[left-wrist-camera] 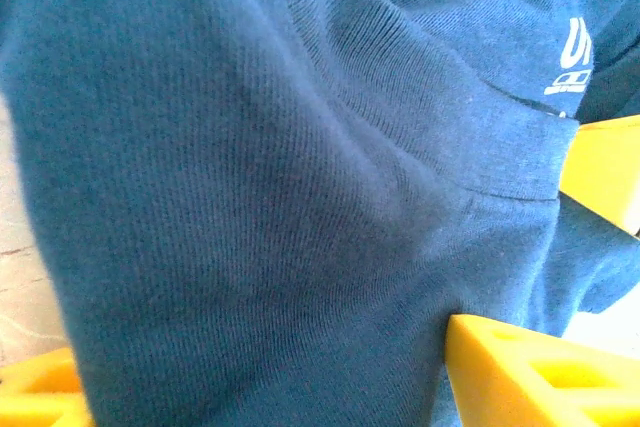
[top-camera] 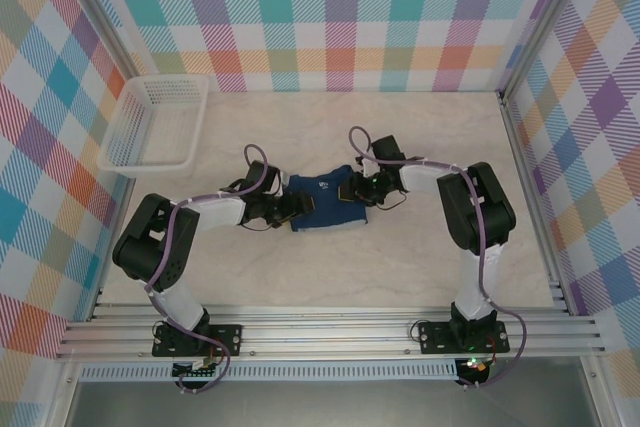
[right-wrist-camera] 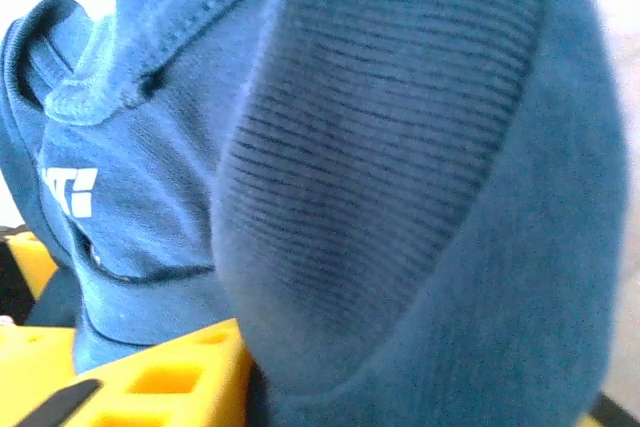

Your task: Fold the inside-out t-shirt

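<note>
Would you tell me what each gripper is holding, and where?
Left gripper straddles the left edge of the t-shirt, jaws wide; right gripper meets its right edge, grip unclear.

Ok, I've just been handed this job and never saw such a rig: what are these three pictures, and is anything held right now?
The overhead picture shows two robot arms bolted at the table's near edge. The left gripper and right gripper meet at a navy t-shirt; a white mesh basket sits far left. The other two come from a camera on each wrist, close against the cloth. The left gripper's yellow fingers stand wide apart, cloth between them. Whether the right gripper grips, I cannot tell.
</note>
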Controlling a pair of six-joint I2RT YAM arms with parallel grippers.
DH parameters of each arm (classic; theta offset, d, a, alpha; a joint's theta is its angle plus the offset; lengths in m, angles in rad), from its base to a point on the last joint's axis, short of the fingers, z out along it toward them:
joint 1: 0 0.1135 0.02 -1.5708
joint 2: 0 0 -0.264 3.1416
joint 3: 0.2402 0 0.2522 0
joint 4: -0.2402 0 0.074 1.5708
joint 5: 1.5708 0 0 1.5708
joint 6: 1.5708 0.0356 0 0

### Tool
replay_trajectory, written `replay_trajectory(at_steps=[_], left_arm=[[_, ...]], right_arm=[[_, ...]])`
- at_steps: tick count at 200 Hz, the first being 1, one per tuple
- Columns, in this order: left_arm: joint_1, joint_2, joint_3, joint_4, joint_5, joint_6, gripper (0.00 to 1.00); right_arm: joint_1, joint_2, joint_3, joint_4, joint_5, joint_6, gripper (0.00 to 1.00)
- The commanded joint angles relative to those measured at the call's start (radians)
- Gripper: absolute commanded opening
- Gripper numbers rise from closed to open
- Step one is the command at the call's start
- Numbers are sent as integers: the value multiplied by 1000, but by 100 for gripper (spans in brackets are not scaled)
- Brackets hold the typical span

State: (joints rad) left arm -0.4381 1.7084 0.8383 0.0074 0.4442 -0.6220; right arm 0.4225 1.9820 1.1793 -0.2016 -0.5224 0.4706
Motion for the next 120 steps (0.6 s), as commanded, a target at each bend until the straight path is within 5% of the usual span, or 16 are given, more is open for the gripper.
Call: replay_trajectory(at_steps=[1, 50, 83, 120], left_arm=[[-13, 6, -19, -11, -7, 1, 67], [-8, -125, 16, -170, -149, 91, 70], [-7, -222, 47, -324, -290, 164, 71], [-7, -282, 63, -374, -317, 180, 71]], right_arm=[[18, 13, 38, 7, -46, -1, 26], [-61, -51, 132, -198, 116, -242, 3], [-178, -50, 280, -376, 315, -496, 2], [-313, 60, 539, -507, 516, -708, 2]])
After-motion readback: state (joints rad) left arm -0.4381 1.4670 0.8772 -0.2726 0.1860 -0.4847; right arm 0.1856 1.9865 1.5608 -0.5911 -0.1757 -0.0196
